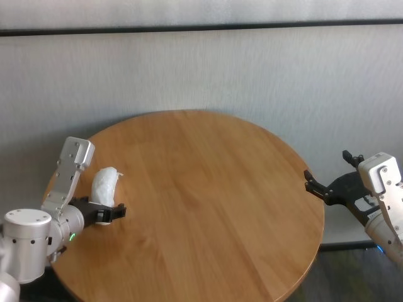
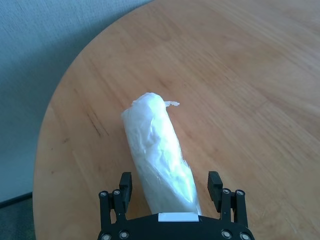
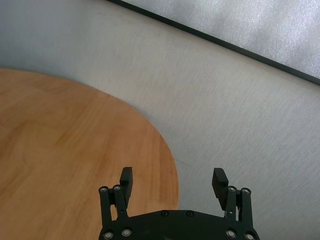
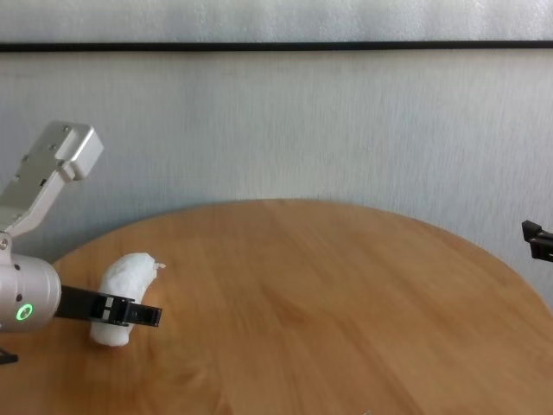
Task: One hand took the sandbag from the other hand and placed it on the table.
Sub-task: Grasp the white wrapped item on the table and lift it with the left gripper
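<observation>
The white sandbag [image 1: 106, 187] lies on the round wood table [image 1: 214, 189] near its left edge, twisted end pointing away from the wrist. My left gripper [image 1: 111, 214], green ring, is open around the sandbag's near end. In the left wrist view the sandbag [image 2: 157, 150] sits between the fingers [image 2: 125, 182] with a gap on each side. The chest view shows the sandbag [image 4: 125, 281] resting on the tabletop [image 4: 328, 294]. My right gripper [image 1: 327, 168], blue ring, is open and empty, just off the table's right edge; the right wrist view [image 3: 173, 175] shows nothing between its fingers.
A grey wall [image 1: 201, 69] with a dark horizontal strip stands behind the table. The table's right rim [image 3: 165, 150] lies just ahead of the right gripper. One fingertip of the right gripper [image 4: 537, 239] shows at the chest view's right edge.
</observation>
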Action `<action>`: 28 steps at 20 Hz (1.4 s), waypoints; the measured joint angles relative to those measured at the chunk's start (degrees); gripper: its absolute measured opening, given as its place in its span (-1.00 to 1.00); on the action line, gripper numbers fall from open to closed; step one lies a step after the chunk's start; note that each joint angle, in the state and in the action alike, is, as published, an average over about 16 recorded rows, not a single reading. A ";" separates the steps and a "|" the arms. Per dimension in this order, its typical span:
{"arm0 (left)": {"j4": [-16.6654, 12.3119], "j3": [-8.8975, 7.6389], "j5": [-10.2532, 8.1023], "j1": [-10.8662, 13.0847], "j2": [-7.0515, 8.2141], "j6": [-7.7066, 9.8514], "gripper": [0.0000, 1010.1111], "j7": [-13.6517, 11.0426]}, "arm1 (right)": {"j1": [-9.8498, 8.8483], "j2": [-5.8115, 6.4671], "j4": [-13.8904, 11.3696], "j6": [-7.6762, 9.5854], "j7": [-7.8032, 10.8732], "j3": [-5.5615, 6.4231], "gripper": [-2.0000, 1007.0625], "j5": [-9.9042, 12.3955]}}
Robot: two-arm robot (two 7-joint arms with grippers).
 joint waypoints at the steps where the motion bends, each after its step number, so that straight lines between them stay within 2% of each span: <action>1: -0.04 0.03 0.04 0.03 0.02 -0.06 0.96 -0.02 | 0.00 0.00 0.00 0.00 0.00 0.00 0.99 0.00; 7: -0.12 0.03 -0.01 0.08 0.05 -0.04 0.83 0.06 | 0.00 0.00 0.00 0.00 0.00 0.00 0.99 0.00; 19: -0.12 -0.03 -0.20 0.06 0.06 0.20 0.27 0.22 | 0.00 0.00 0.00 0.00 0.00 0.00 0.99 0.00; 28: -0.13 -0.06 -0.25 0.04 0.06 0.25 0.02 0.25 | 0.00 0.00 0.00 0.00 0.00 0.00 0.99 0.00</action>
